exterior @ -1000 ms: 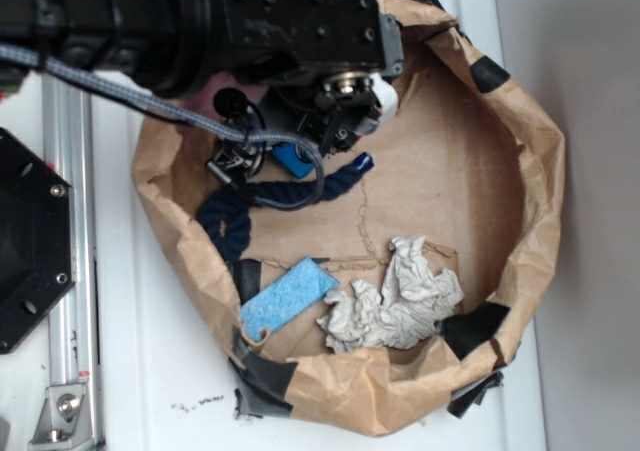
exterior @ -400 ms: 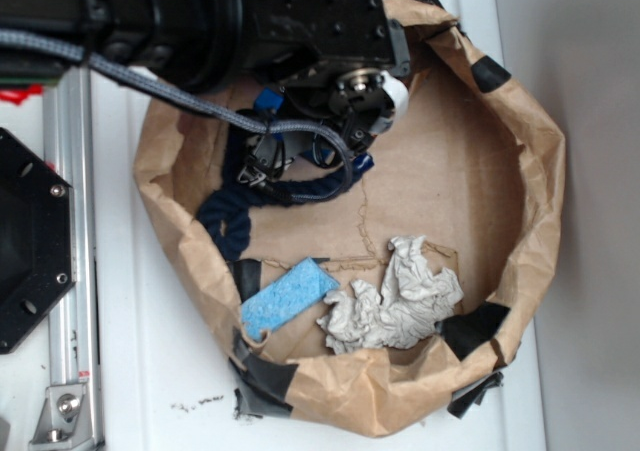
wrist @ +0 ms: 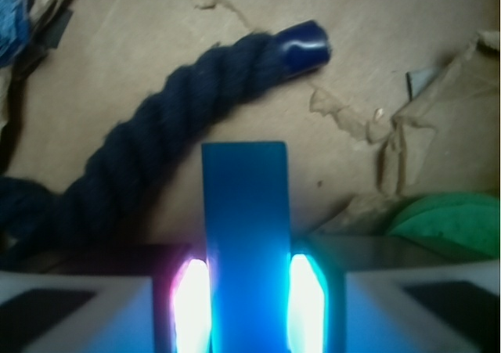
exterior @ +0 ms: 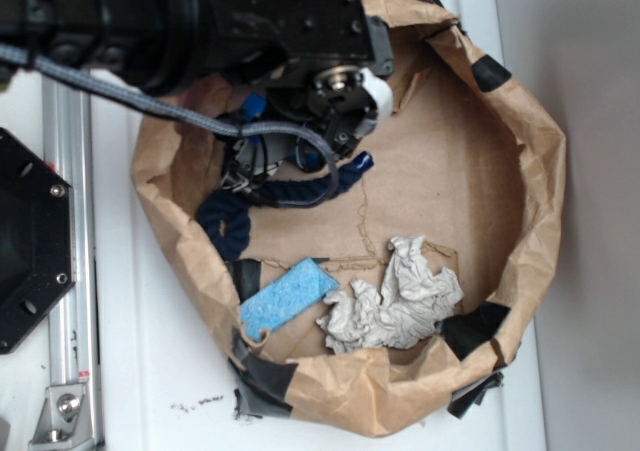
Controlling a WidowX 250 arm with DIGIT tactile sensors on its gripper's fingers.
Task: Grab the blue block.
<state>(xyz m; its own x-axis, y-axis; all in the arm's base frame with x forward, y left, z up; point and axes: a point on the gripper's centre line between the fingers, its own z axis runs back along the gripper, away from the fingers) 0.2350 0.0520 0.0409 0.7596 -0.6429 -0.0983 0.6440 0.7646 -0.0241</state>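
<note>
In the exterior view, my arm covers the upper left of the paper bag point(exterior: 545, 171), and the gripper point(exterior: 262, 141) hangs over the rope point(exterior: 235, 216). I see only a sliver of the block point(exterior: 255, 104) under the black housing, so from here I cannot tell how the jaws sit. The sponge point(exterior: 285, 298) and the crumpled cloth point(exterior: 400, 296) lie side by side, near the bag's lower rim.

In the wrist view, the block point(wrist: 245, 235) stands between the two lit fingers point(wrist: 193, 306), which are clamped on its sides, its free end pointing toward the rope point(wrist: 156, 126) on the bag floor. Most of the bar juts past the pads. My worry is that the smooth faces may slide or pivot in so short a grip, and a low sweep could snag the rope or the bag wall.
</note>
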